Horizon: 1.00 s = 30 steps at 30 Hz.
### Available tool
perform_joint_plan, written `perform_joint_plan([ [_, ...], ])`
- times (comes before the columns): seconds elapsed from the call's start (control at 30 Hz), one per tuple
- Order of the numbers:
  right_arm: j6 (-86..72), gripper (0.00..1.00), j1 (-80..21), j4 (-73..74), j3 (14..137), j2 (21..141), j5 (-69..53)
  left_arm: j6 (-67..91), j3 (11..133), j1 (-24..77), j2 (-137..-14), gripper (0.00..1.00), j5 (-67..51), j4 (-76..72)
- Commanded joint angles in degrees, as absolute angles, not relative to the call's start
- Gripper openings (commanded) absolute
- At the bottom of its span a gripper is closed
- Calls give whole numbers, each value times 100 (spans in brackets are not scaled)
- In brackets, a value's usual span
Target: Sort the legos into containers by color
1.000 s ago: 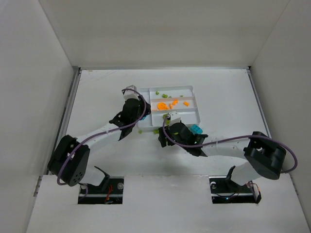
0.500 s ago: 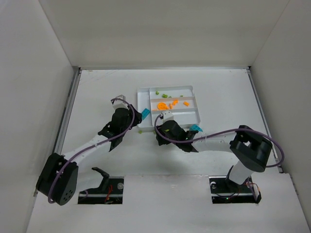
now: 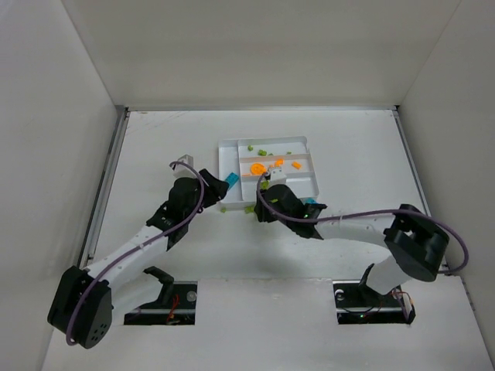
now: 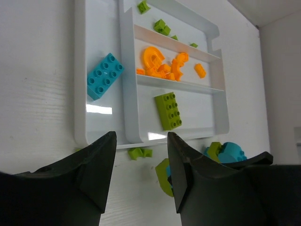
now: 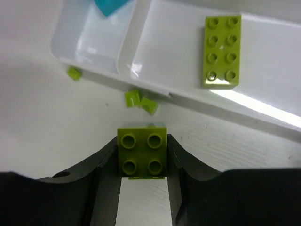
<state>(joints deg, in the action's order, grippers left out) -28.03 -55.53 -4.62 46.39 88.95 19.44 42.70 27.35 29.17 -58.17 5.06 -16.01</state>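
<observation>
Over the last second the right tool (image 5: 142, 157) has closed and is now clamped on a lime green two-by-two brick (image 5: 142, 147), low in the centre of its wrist view, just short of the white tray (image 5: 263, 115). The left tool (image 4: 140, 157), fingers apart and empty, has backed away, leaving a teal brick (image 4: 104, 75) in the tray's left compartment. The lime brick looks ready to lift.

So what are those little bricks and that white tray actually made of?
The green brick in the right claw looks like hard moulded plastic: sharp edges, even round studs, a soft sheen. The white tray is probably plastic too, smooth and glossy: light glares off its floor, and its thin walls look moulded in one piece.
</observation>
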Motion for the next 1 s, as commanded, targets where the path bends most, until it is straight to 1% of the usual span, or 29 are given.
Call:
perform_joint_plan([
  [0.0, -3391, 22, -5200, -983, 4650, 8158, 1601, 4859, 2628, 2975, -5485, 47, 80, -1950],
  [0.17, -4419, 23, -4628, -1756, 4369, 7551, 661, 5562, 2268, 3142, -5274, 51, -9, -2705],
  [0.33, -5456, 23, -4197, -2530, 4228, 7462, -139, 6239, 1951, 3379, -5378, 53, -9, -3847],
  [0.47, -6072, 23, -4135, -3128, 4122, 7637, -395, 6503, 1855, 3625, -5660, 53, 0, -4735],
  [0.67, -6565, 23, -4135, -3620, 4026, 7875, -589, 6715, 1907, 3757, -6152, 53, -96, -5352],
  [0.77, -6846, 23, -4144, -3910, 3947, 7954, -676, 6759, 1916, 3792, -6328, 51, -97, -5528],
  [0.97, -7505, 23, -4082, -4648, 3709, 8165, -791, 6873, 1855, 3775, -6355, 40, 61, -5915],
])
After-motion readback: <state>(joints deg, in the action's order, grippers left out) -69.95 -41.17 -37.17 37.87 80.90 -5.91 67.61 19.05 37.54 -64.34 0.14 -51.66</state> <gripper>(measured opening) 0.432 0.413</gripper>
